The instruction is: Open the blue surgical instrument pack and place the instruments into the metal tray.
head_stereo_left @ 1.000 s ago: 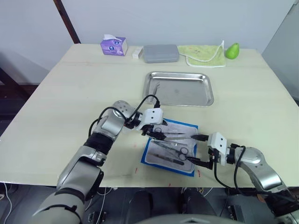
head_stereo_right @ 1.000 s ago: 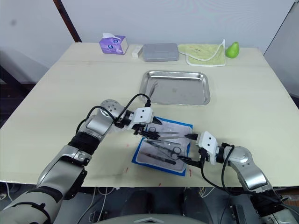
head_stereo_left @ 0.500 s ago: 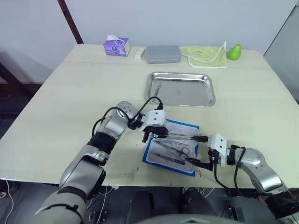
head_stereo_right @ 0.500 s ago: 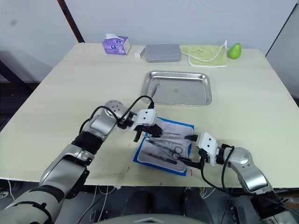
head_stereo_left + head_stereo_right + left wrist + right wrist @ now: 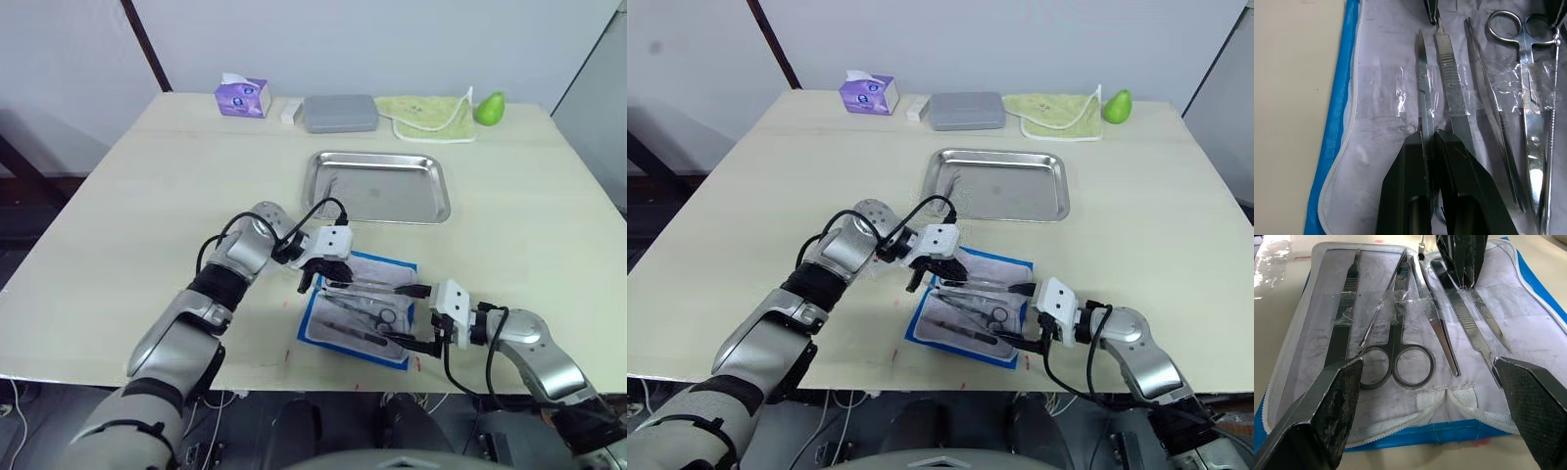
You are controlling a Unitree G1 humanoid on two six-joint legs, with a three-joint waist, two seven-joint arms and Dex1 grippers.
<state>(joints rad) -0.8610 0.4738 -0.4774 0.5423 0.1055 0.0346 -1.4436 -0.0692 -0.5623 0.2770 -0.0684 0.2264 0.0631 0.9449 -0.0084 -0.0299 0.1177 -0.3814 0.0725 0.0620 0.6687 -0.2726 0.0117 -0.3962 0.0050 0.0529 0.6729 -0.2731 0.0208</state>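
Left eye view has the wooden table (image 5: 118,196) across the frame, with the shiny rimmed metal tray (image 5: 377,186) above centre. Below it, low in the middle, the blue surgical instrument pack (image 5: 358,308) lies unzipped, its pale lining up. My left gripper (image 5: 1431,142) has its fingers pinched on a thin silver blade (image 5: 1424,88) among the instruments (image 5: 1415,333) taped flat inside. My right gripper (image 5: 1427,377) spreads wide at the pack's right edge, holding nothing.

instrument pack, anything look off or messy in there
Nothing stands out. The blue surgical instrument pack lies open and flat, the instruments in a row under clear strips, and the left pincer pinches one thin blade.
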